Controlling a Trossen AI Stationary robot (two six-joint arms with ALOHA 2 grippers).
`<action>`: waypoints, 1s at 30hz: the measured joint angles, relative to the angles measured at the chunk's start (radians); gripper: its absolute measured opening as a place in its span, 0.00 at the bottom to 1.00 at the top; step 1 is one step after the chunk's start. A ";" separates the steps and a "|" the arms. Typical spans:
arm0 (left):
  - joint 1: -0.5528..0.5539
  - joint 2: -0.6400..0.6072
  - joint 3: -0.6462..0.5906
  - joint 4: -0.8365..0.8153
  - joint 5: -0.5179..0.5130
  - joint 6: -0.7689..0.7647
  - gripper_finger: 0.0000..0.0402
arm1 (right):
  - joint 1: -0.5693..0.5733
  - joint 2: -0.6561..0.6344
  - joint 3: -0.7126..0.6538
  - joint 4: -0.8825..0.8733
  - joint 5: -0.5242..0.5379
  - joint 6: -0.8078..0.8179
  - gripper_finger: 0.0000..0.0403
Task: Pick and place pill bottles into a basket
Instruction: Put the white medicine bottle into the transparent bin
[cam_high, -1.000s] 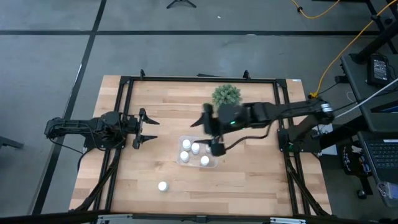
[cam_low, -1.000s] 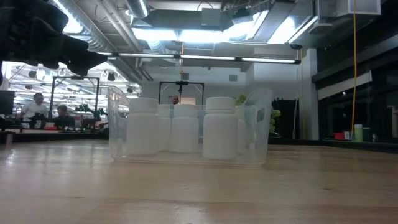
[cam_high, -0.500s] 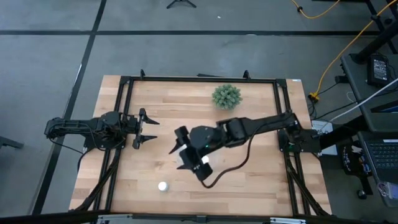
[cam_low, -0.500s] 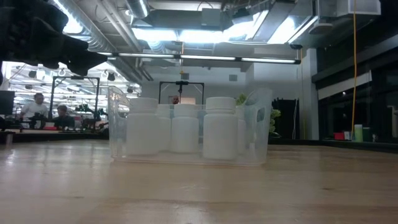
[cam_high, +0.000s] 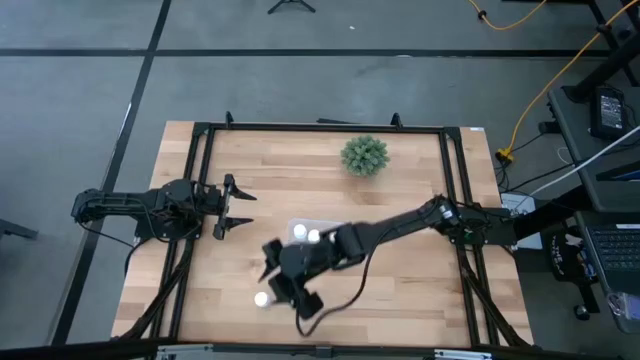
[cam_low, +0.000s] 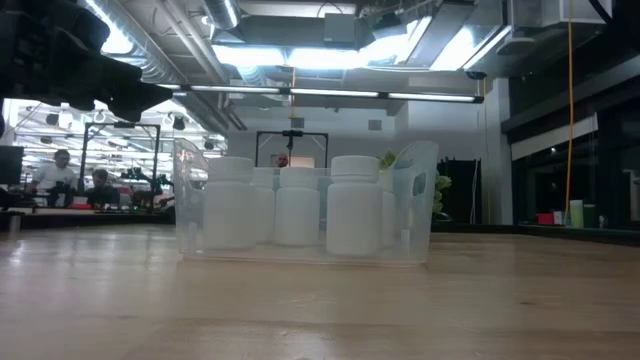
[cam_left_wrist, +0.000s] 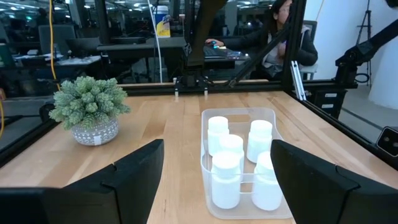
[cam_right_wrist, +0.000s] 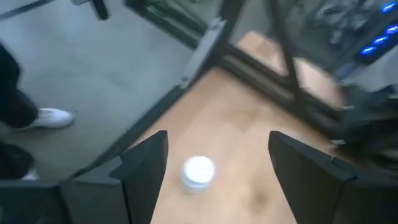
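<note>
One white pill bottle (cam_high: 261, 298) stands alone on the wood table near its front edge; it also shows in the right wrist view (cam_right_wrist: 199, 171). My right gripper (cam_high: 277, 284) is open above and just right of it, and the bottle lies ahead between the spread fingers (cam_right_wrist: 214, 177). The clear basket (cam_left_wrist: 273, 134) stands mid-table with several white bottles (cam_left_wrist: 239, 162) upright in it; in the high view my right arm covers most of it (cam_high: 325, 224). My left gripper (cam_high: 241, 208) is open and empty at the table's left (cam_left_wrist: 216, 149).
A green spiky plant (cam_high: 364, 155) in a pot stands at the far middle. The black metal frame (cam_high: 200, 130) runs around the table. People sit beyond the table (cam_left_wrist: 280, 25), and a person's shoe (cam_right_wrist: 53, 117) shows on the floor.
My right gripper has swung from above the basket toward the table's near left, to the lone bottle, staying open. The bottles in the basket have kept still.
</note>
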 joint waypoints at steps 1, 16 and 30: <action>0.000 0.000 0.000 0.000 0.000 0.000 0.72 | 0.008 0.014 0.000 0.003 -0.007 0.016 0.69; 0.000 0.000 0.000 0.000 0.000 0.000 0.72 | 0.015 0.166 0.003 0.119 -0.089 0.323 0.69; 0.000 0.000 0.000 0.000 0.000 0.000 0.72 | -0.038 0.201 0.004 0.078 -0.082 0.385 0.69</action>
